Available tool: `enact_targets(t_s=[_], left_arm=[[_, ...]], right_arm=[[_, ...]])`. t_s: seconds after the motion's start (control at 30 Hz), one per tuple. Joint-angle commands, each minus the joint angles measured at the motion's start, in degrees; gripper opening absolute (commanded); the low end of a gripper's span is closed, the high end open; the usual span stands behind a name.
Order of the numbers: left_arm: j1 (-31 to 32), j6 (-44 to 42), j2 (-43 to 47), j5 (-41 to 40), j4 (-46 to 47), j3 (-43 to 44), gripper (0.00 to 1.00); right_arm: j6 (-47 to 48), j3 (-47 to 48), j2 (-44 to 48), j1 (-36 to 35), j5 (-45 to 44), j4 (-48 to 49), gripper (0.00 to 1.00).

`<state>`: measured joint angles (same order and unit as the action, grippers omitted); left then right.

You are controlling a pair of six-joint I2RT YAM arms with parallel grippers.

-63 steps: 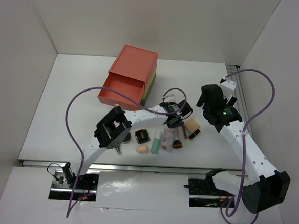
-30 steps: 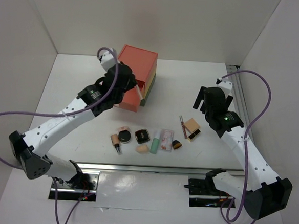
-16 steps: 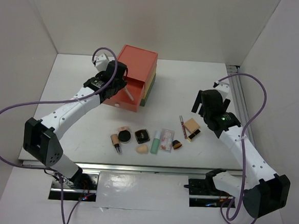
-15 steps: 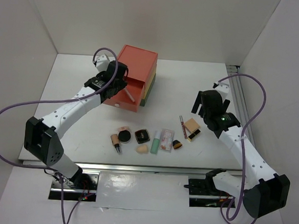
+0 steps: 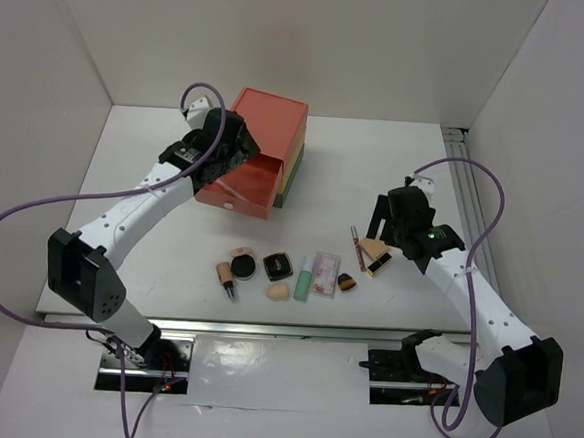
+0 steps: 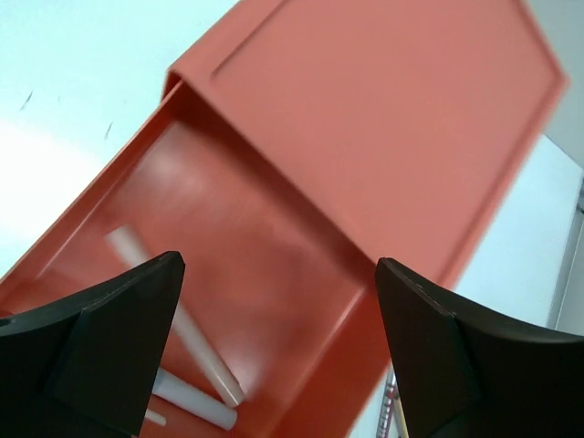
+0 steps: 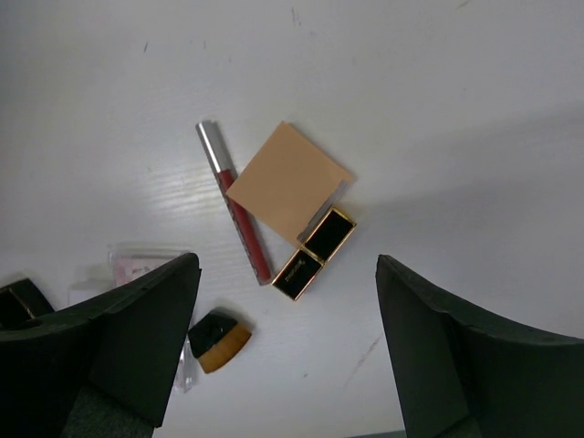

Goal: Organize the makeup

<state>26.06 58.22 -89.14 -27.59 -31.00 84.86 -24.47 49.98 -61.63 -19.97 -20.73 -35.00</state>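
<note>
Caught mid-release, the left gripper stands sprung wide over the pulled-out top drawer of the red plastic drawer box. Its jaws were pinched on a thin white pencil a second ago and now hold nothing. The pencil lies in the drawer's near corner, beside a stubbier white stick. We read that as one more piece filed, with most of the makeup yet to move.

Near the front edge of the white tabletop a row waits: a tan lipstick, a round black compact, a square black compact, a beige sponge, a mint-green tube, a pink sachet and a small brown brush.

The right gripper has dropped closer to its own cluster — a beige square pad, a red lip pencil with a silver cap and a black-and-gold case — with its fingers spread and gripping nothing.

Plain white walls box the table on three sides, and the surface looks smooth, with faint scuffs.
</note>
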Motion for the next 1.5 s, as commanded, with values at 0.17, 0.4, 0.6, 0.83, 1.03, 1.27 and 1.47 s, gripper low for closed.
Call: enact_targets(t_s=[0.17, 0.4, 0.6, 0.83, 1.03, 1.27, 1.47], left_arm=[[5.2, -16.5, 11.3, 5.4, 1.3, 2.2, 1.00], [12.7, -14.0, 24.1, 6.7, -1.1, -12.2, 1.00], [15.2, -10.0, 30.7, 2.6, -9.0, -20.4, 1.00], [15.7, -6.9, 37.2, 1.6, -11.1, -25.0, 1.00], [15.7, -4.1, 39.0, -1.0, -13.5, -26.1, 1.00], [15.2, -3.5, 38.4, -1.5, -14.7, -25.5, 1.00], [15.2, -2.8, 38.4, -2.0, -15.2, -25.5, 1.00]], right_arm=[[6.4, -3.2, -4.6, -4.5, 10.2, 4.5, 0.79], [7.5, -3.2, -13.8, -5.9, 12.2, 10.2, 0.70], [7.5, -4.5, -17.7, -6.4, 12.1, 12.1, 0.66], [6.1, -4.5, -23.4, -6.9, 10.9, 13.5, 0.61], [5.5, -4.5, -26.5, -6.9, 9.6, 15.3, 0.56], [4.9, -5.1, -27.8, -6.9, 9.0, 17.0, 0.27], [7.0, -4.5, -25.0, -6.9, 8.9, 17.5, 0.03]])
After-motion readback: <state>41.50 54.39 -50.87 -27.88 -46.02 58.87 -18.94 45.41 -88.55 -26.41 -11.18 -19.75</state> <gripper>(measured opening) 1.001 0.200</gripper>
